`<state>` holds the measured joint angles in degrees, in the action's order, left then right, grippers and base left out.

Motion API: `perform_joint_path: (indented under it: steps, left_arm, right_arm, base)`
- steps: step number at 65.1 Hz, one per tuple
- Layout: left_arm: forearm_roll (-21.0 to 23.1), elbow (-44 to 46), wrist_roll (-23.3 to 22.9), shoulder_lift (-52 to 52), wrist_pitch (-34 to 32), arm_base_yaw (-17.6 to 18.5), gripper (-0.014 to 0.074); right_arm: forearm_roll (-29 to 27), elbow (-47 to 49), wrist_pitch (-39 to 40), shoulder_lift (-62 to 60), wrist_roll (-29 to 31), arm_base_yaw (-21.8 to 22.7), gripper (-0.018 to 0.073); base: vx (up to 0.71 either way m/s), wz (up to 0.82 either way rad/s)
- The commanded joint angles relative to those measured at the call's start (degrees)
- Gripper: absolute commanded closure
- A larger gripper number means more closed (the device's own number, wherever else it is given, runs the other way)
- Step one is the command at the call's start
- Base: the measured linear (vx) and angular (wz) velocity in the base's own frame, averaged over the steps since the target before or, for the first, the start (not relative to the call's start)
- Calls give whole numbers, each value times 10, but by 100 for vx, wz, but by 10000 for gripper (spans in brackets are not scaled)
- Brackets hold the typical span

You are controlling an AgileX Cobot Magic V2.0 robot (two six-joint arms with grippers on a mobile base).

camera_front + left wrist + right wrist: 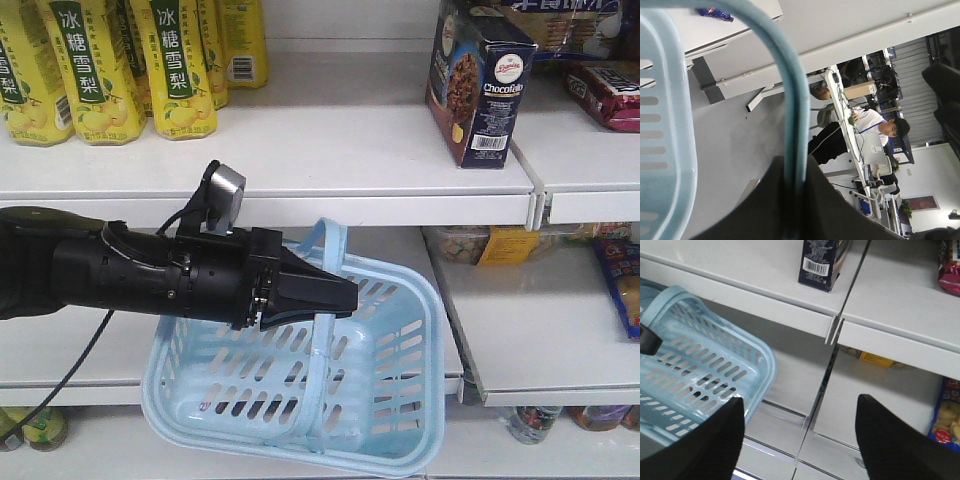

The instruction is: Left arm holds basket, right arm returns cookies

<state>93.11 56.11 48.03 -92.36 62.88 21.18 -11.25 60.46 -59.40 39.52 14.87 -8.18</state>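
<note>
On my front view the left arm (150, 275), a black cylinder with a silver camera block on top, reaches in from the left edge. Its hand (335, 300) is clamped on the hoop handle of the basket (400, 400), one light blue plastic tub with slotted sides, hanging tilted in front of the lower shelf. On the top shelf (330, 150), at its left end, I see yellow pear-drink cartons (180, 70); I can't count them, as the frame edges crop them. Towards the shelf's right corner stands the one box of cookies (478, 85), a dark navy carton, long axis upright, barcode side facing me. My right wrist view shows the right hand (800, 440) with its two smooth black fingers (900, 445) apart and nothing between them.
</note>
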Motion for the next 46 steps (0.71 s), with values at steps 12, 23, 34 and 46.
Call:
perform_joint_path:
  steps: [12, 23, 34, 46]
  left_arm:
    - [88, 19, 3, 19, -8, -7, 602]
    - [88, 19, 3, 19, -8, -7, 602]
    - [88, 19, 3, 19, -8, -7, 602]
    - [88, 19, 3, 19, -8, -7, 602]
  right_arm:
    - [35, -93, 53, -118, -51, 2, 170]
    - [51, -199, 174, -199, -68, 2, 178]
    - [52, -315, 337, -254, -55, 2, 178]
    - [52, -433, 510, -277, -55, 2, 178]
  base:
    - [0, 0]
    - [0, 0]
    - [0, 0]
    - [0, 0]
